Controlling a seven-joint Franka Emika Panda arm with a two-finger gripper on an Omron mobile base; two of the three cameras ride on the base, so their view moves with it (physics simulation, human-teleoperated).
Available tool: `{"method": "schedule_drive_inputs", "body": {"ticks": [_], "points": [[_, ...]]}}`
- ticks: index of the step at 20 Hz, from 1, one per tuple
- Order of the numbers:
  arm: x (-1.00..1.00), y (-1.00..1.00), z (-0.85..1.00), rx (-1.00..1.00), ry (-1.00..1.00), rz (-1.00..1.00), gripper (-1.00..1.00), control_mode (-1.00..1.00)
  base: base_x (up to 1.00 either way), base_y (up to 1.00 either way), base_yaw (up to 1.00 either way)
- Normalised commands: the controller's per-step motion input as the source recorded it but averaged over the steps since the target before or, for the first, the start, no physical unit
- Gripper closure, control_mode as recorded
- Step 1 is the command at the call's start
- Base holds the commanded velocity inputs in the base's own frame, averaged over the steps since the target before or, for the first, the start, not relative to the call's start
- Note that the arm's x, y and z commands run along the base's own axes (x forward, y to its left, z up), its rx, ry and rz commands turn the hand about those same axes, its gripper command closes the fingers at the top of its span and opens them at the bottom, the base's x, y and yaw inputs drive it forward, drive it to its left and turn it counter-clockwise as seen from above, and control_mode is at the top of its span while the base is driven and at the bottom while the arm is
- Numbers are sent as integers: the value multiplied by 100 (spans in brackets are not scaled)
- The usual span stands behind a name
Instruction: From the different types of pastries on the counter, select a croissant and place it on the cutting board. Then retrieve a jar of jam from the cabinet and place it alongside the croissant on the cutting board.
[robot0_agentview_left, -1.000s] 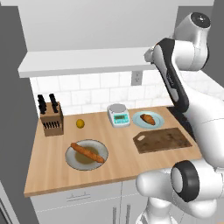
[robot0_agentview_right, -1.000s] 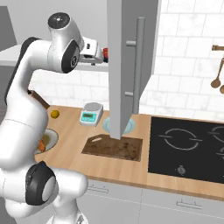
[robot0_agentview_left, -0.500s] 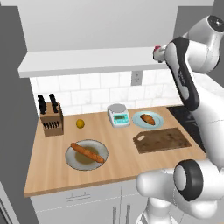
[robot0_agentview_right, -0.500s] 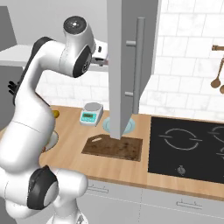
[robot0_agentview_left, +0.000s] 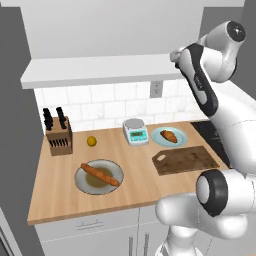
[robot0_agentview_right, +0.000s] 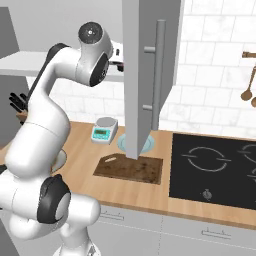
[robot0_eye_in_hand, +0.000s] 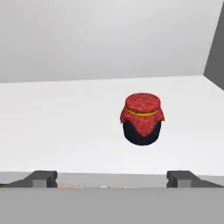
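In the hand view the jar of jam (robot0_eye_in_hand: 142, 118), with a red checked cloth top over a dark body, stands upright on the white cabinet shelf (robot0_eye_in_hand: 65, 131). It is ahead of my gripper (robot0_eye_in_hand: 112, 179) and a little to the right. The gripper is open, its fingertips (robot0_eye_in_hand: 41, 178) wide apart with nothing between them. From the left base view the gripper (robot0_agentview_left: 174, 54) is up at the shelf's edge. The croissant (robot0_agentview_left: 170, 136) lies on a light blue plate (robot0_agentview_left: 159, 133) behind the dark cutting board (robot0_agentview_left: 185, 160). The baguette (robot0_agentview_left: 101, 174) rests on a grey plate.
The open cabinet door (robot0_agentview_right: 145, 75) hangs right of my arm and hides part of the plate. A scale (robot0_agentview_left: 135, 131), a lemon (robot0_agentview_left: 91, 141) and a knife block (robot0_agentview_left: 57, 135) stand along the backsplash. A black cooktop (robot0_agentview_right: 215, 167) lies right of the cutting board (robot0_agentview_right: 130, 169).
My arm has swung a little higher and closer to the cabinet opening. Nothing on the counter has moved.
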Motion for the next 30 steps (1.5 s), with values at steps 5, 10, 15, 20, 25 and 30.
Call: {"method": "schedule_drive_inputs", "body": {"ticks": [5,10,15,20,25,30], "points": [[43,-26,-6,-2,14,1,-100,-100,0,0,0],[42,-5,4,0,0,0,-100,-100,0,0,0],[13,0,-15,-6,9,0,-100,-100,0,0,0],[19,-2,-2,-2,0,0,-100,-100,0,0,0],[47,-14,0,0,0,0,-100,-100,0,0,0],[0,-3,0,0,0,0,-100,-100,0,0,0]]}}
